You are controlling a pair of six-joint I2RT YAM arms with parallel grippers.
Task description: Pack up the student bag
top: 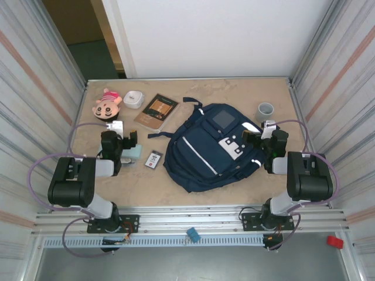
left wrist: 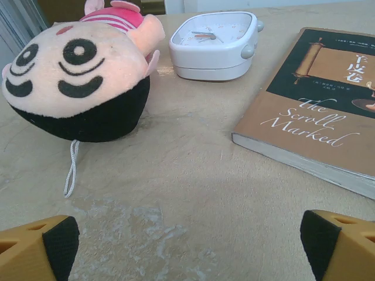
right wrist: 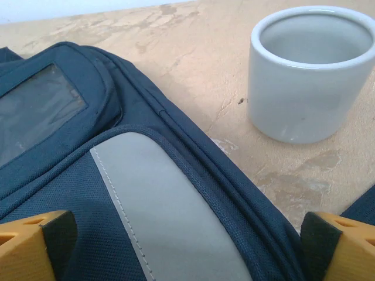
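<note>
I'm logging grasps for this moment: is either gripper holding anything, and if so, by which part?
Nothing is held. The left gripper is open over the bare table. The right gripper is open over a corner of the student bag, with nothing between its fingers.

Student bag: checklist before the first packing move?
1. Left gripper open and empty: ok.
2. Right gripper open and empty, over the edge of the student bag: ok.
3. Bag opening reachable: it lies front up, no open zip seen: not ok.
4. Plush doll, alarm clock and book lie unobstructed ahead of the left gripper: ok.
5. Grey cup upright, clear of the bag: ok.
</note>
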